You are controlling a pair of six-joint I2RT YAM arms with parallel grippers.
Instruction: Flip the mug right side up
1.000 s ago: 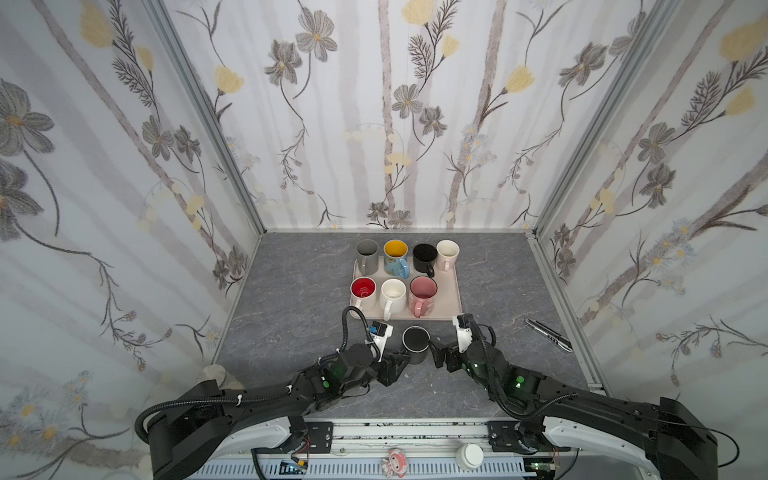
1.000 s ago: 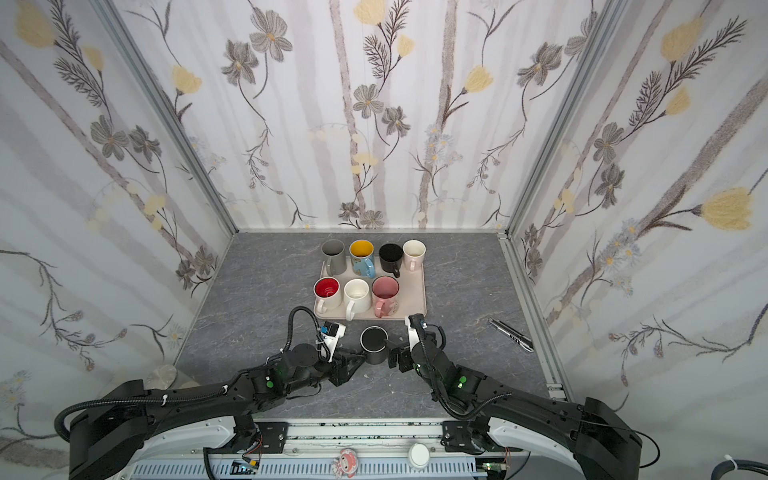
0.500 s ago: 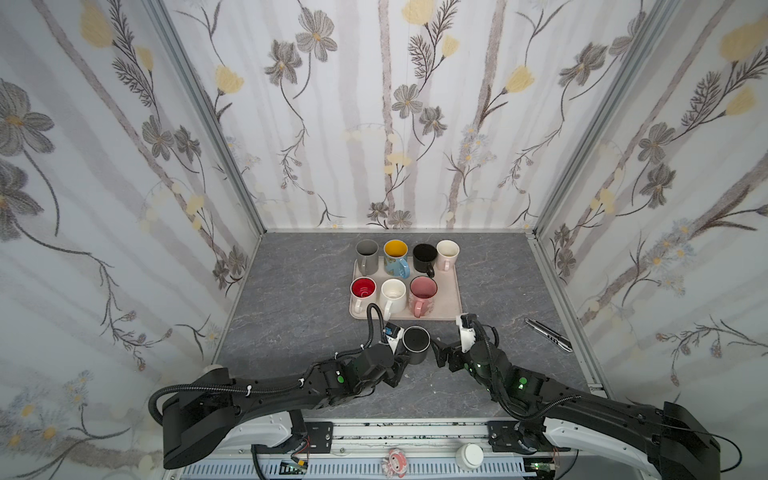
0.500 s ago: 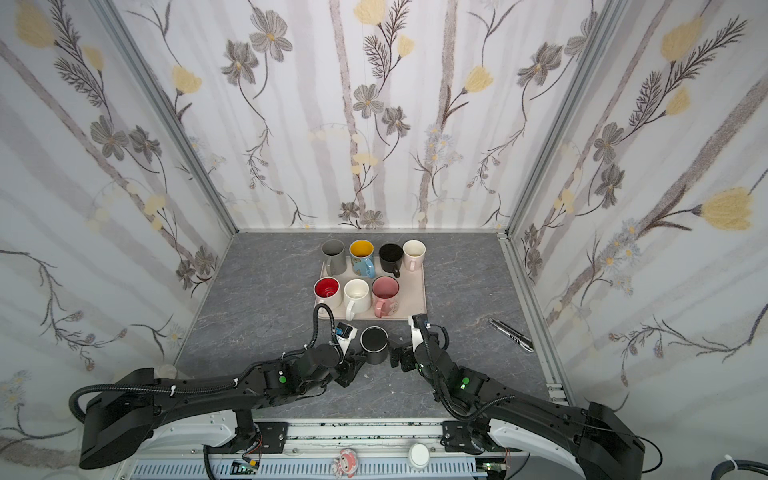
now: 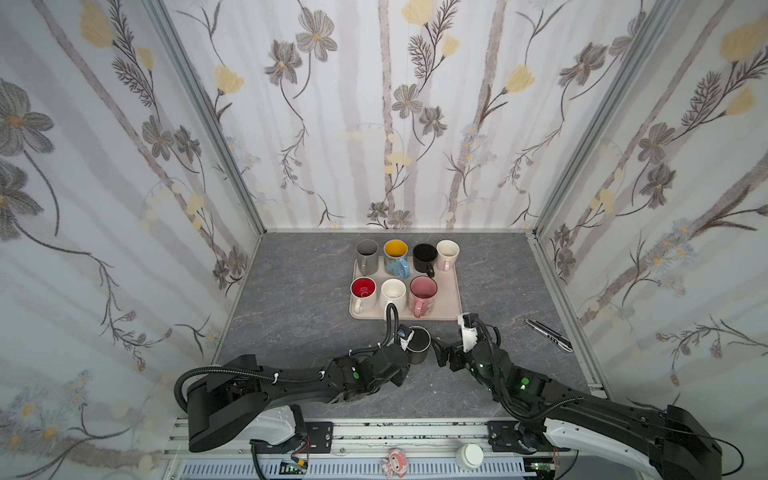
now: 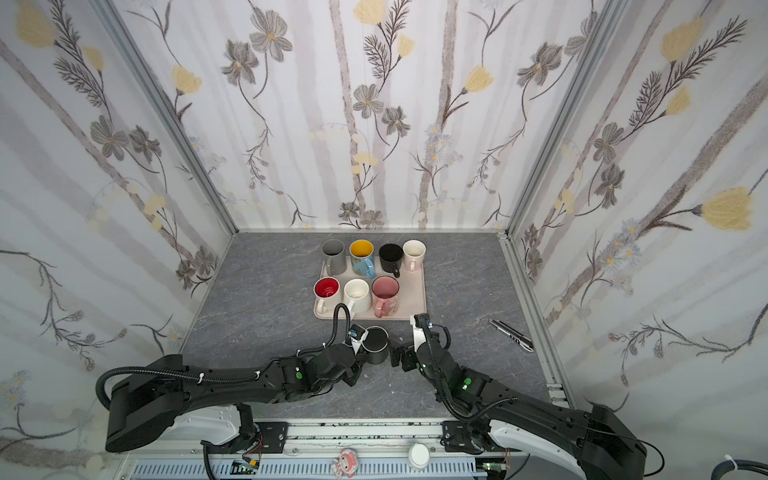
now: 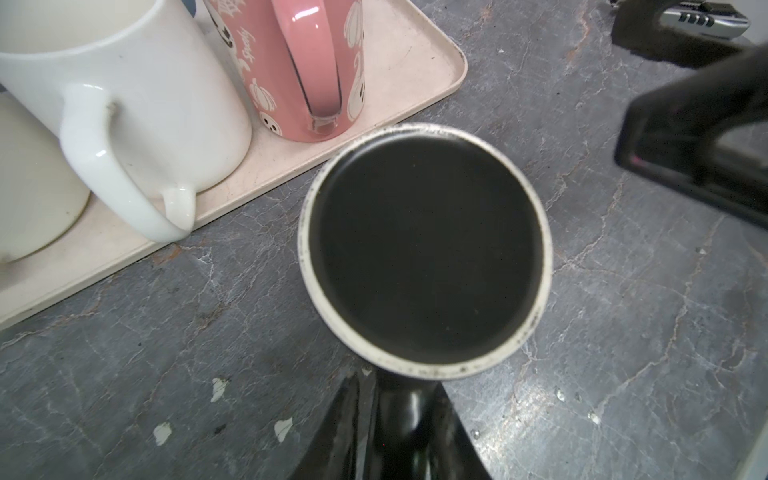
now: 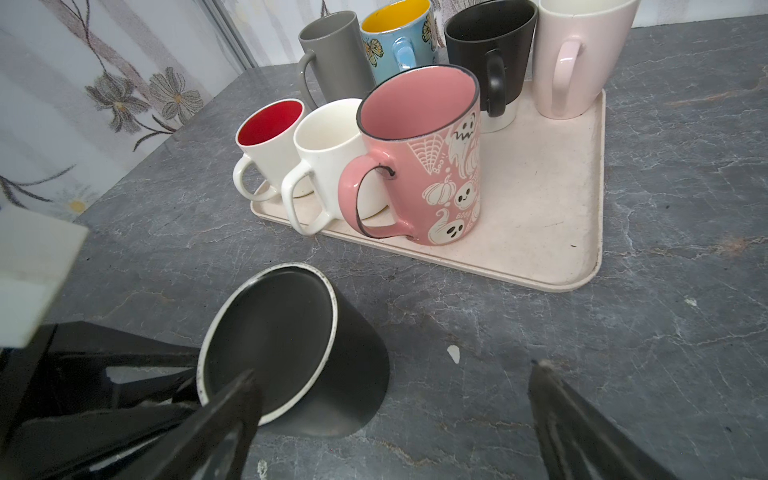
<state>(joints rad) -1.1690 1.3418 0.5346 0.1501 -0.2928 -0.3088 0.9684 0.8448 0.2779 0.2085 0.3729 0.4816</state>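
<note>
mug: black, base up, mouth down on surface, just in front of tray | nearest on tray: pink cup, upright | left gripper: pinching the mug's handle | right gripper: spread wide, just beside mug on opposite side, empty

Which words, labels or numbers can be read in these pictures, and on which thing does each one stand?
"Spooky": on the pink mug, beside its handle, in the left wrist view.
"Boo": on the same mug, under the web drawing, in the right wrist view.
"BOO": on the same mug, lower down by a ghost; it is small, so I am less sure.
Nothing else can be read.
</note>
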